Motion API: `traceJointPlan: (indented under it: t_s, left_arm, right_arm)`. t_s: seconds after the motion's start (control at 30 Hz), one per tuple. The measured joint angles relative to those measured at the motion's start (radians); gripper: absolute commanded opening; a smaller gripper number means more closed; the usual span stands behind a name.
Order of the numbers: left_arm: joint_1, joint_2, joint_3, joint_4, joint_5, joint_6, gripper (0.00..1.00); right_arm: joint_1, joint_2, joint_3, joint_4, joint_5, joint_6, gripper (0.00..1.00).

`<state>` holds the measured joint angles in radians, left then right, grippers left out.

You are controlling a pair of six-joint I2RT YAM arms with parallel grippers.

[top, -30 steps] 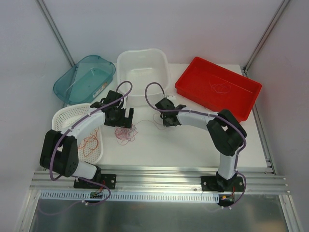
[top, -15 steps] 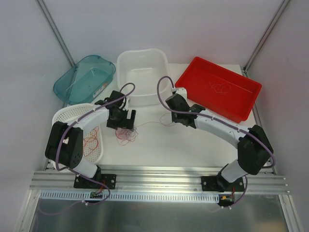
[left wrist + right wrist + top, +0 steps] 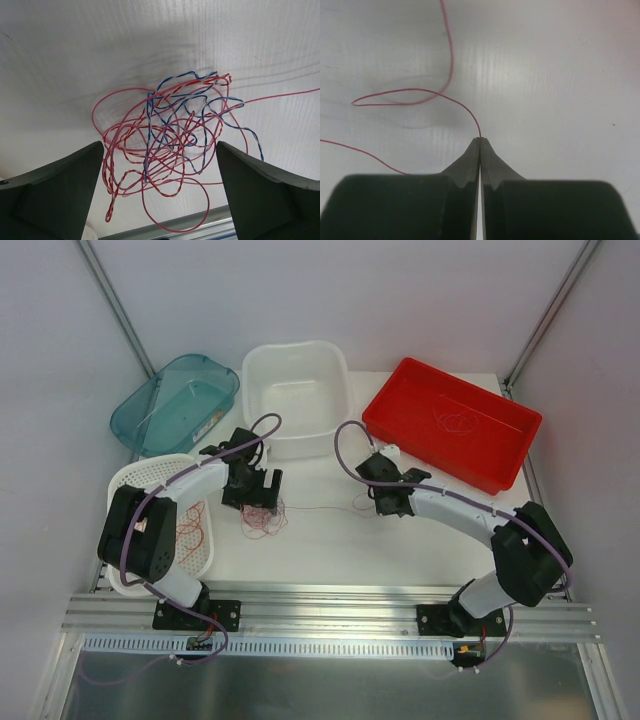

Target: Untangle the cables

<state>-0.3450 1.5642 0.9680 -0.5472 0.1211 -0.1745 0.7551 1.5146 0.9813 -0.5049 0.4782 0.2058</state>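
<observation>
Pinching red cable (wrist view only)

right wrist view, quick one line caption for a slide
Right claw shut on a thin red cable that loops away over the white table.

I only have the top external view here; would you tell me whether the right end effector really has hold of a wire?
Observer: Yes. The right wrist view shows the right end effector shut on a single red wire, which leaves the fingertips and loops off to the left.
Operator: Thank you. Is the tangle all red, as it looks from above?
Observer: No. In the left wrist view the tangle has blue twisted in with the red.
Operator: And is the left end effector gripping it?
Observer: No. The left end effector is wide open, with the tangle lying in the gap between its fingers and nothing pinched.
</observation>
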Motion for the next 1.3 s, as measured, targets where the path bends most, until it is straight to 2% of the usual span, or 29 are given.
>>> traceJointPlan:
  t_s: [0.17,0.33,0.47,0.77,0.8,0.9,0.93,1.0,1.1,1.17,1.3]
  left_arm:
    - [0.0,0.021,0.005,-0.015,0.0,-0.002,0.95]
    - [0.0,0.052,0.011,-0.02,-0.005,-0.009,0.92]
    - [0.0,0.077,0.014,-0.024,-0.019,-0.014,0.91]
    - [-0.002,0.115,0.036,-0.044,-0.037,-0.018,0.91]
    - [-0.002,0.115,0.036,-0.045,-0.038,-0.018,0.91]
    - [-0.002,0.115,0.039,-0.046,-0.044,-0.018,0.91]
    - [-0.002,0.115,0.039,-0.046,-0.044,-0.018,0.91]
    - [-0.002,0.115,0.04,-0.046,-0.045,-0.018,0.91]
    - [-0.003,0.115,0.04,-0.046,-0.046,-0.018,0.92]
    - [-0.003,0.115,0.04,-0.046,-0.046,-0.018,0.92]
    - [-0.003,0.115,0.042,-0.046,-0.047,-0.018,0.92]
  right_arm:
    - [-0.126,-0.128,-0.102,-0.033,-0.023,0.015,0.01]
    - [-0.27,-0.375,-0.105,-0.043,-0.058,0.011,0.01]
    - [-0.3,-0.49,-0.063,-0.08,-0.07,-0.005,0.01]
    - [-0.353,-0.641,0.097,-0.194,-0.061,-0.092,0.02]
    - [-0.357,-0.653,0.121,-0.197,-0.073,-0.109,0.05]
    - [-0.361,-0.655,0.172,-0.196,-0.18,-0.168,0.24]
    - [-0.356,-0.645,0.178,-0.188,-0.232,-0.188,0.42]
    - [-0.318,-0.604,0.169,-0.169,-0.315,-0.225,0.61]
    - [-0.199,-0.483,0.138,-0.142,-0.374,-0.293,0.72]
    - [-0.138,-0.368,0.126,-0.121,-0.422,-0.333,0.74]
    - [-0.09,-0.167,0.118,-0.103,-0.47,-0.414,0.76]
